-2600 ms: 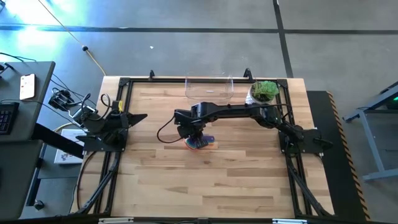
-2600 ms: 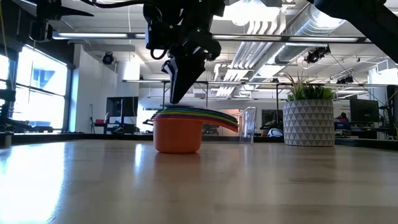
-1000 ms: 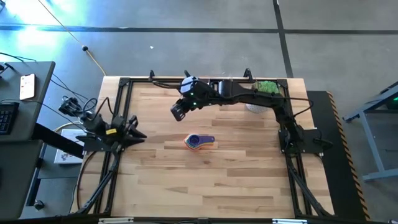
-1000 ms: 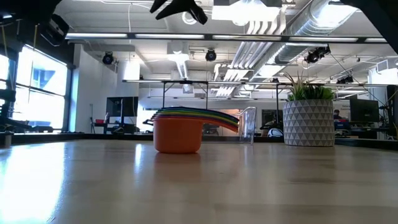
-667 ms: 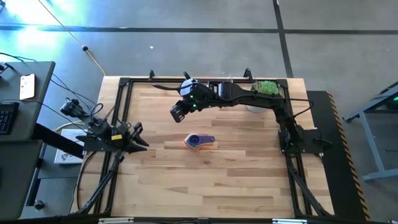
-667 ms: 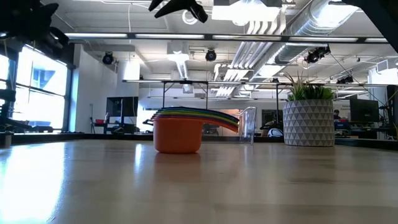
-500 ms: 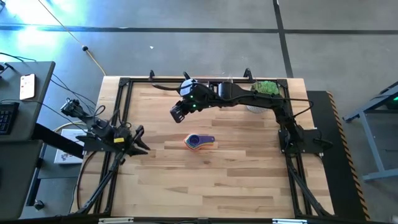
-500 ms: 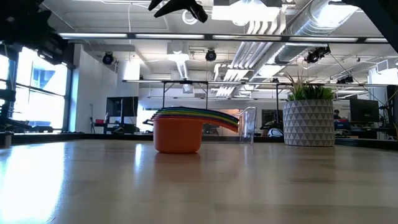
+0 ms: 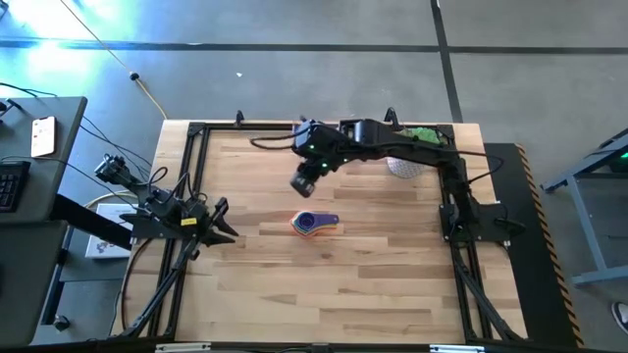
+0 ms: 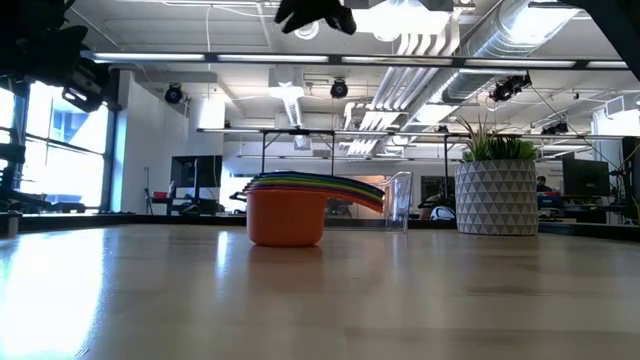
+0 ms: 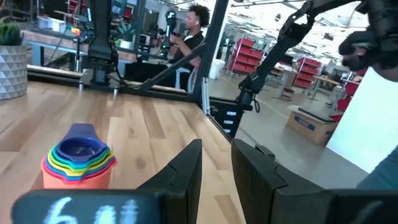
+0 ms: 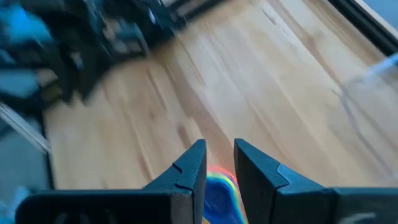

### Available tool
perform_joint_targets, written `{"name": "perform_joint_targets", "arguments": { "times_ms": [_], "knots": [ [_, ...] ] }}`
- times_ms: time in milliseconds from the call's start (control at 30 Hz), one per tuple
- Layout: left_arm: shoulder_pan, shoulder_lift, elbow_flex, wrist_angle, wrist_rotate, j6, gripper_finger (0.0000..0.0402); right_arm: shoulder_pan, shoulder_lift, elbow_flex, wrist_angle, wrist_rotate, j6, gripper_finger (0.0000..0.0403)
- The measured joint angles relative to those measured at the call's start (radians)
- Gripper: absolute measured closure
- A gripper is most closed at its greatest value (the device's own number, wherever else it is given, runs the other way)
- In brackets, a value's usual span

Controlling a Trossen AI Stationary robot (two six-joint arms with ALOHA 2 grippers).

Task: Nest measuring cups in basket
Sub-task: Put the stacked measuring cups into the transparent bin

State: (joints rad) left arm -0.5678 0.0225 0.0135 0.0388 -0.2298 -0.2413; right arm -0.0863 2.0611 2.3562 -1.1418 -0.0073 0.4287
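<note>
High view: nested measuring cups (image 9: 314,224) sit mid-worktop, outside basket. My right claw (image 9: 302,183) hovers just beyond, fingers narrowly parted, empty. Stack looks light, stiff, slippery; grip stacked handles.

We see a grey concrete floor (image 9: 294,88), exposed ceiling ducts (image 10: 440,50), tall windows (image 10: 55,150), red shelving (image 11: 239,65).

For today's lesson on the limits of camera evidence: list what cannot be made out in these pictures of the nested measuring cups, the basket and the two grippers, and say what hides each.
- Measuring cups: low view shows only the orange outer cup and the rims; inner cups hidden by nesting.
- Basket: low view, mostly behind the cups; high view, covered by the right arm.
- Right gripper: low view, cut off by the top edge.
- Left gripper: right wrist view, too blurred to read its fingers.
- Right wrist view: table blurred; cups partly behind the fingers.
</note>
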Motion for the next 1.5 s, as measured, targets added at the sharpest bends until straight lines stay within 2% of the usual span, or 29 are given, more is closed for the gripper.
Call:
{"name": "perform_joint_targets", "arguments": {
  "times_ms": [300,467,633,800,1133,1333,1500],
  "knots": [
    [0.0,0.0,0.0,0.0,0.002,0.0,0.0326,-0.001,-0.025,-0.004,-0.368,0.113,-0.218,0.0329],
    [0.0,0.0,0.0,0.0,0.002,0.0,0.0326,-0.001,-0.024,-0.068,-0.415,0.112,-0.334,0.0329],
    [0.0,0.0,0.0,0.0,0.002,0.0,0.0326,-0.014,-0.026,-0.193,-0.425,0.115,-0.432,0.0329],
    [0.0,0.0,0.0,0.0,0.002,-0.001,0.0326,-0.036,-0.066,-0.354,-0.357,0.097,-0.516,0.0329],
    [0.0,0.001,0.0,0.0,0.002,-0.001,0.0326,-0.038,-0.253,-0.69,-0.018,0.044,-0.527,0.0329],
    [0.0,0.001,0.0,0.0,0.002,-0.001,0.0326,-0.031,-0.289,-0.756,0.121,-0.065,-0.458,0.0329],
    [0.0,0.001,0.001,0.0,0.002,0.0,0.0326,-0.03,-0.289,-0.756,0.132,-0.088,-0.44,0.0329]
  ]
}}
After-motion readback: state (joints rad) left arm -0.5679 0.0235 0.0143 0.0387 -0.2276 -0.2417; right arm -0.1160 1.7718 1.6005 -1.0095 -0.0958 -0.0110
